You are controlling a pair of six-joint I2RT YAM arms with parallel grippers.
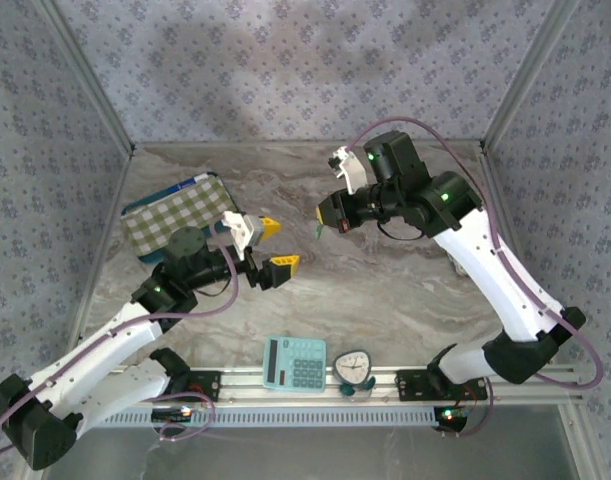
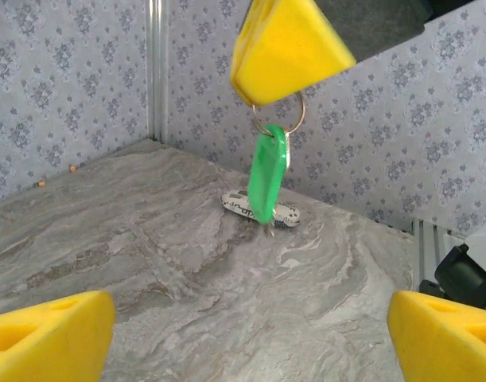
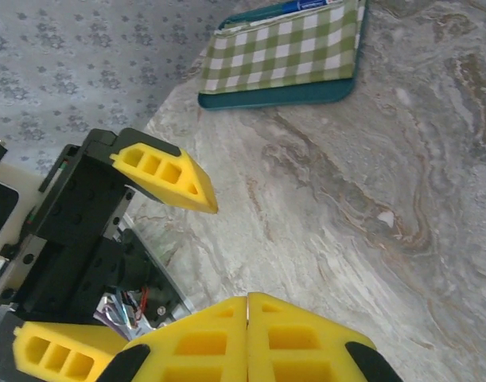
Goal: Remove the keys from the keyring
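The ring [image 2: 299, 119] is pinched at its top between the closed pads of the right gripper [image 1: 330, 213] and is held in the air above the table [image 1: 385, 290], well to the right of the tray [image 1: 170, 215]. A green key [image 2: 268, 177] is seen hanging straight down from the ring. Whether further keys are threaded behind it cannot be told. The left gripper [image 1: 276, 246] is spread wide and holds nothing. It is stationed between the tray and the ring, just off the tray's right corner, with its fingers pointed away from the tray at the hanging key. The ring is judged to be light, stiff, springy wire, smooth and likely to slip or twist under soft foam pads unless it is clamped firmly. The key is judged to be light and rigid, with what looks like a slick plastic cover, and it can be expected to swing freely when touched. The key is best taken across its broad green faces, below the hole, so that it can be turned and walked around the coil. The ring is best kept clamped on the side opposite its split, though the split cannot be made out here. A hard pull should be avoided, since the ring could be dragged out of the pads.
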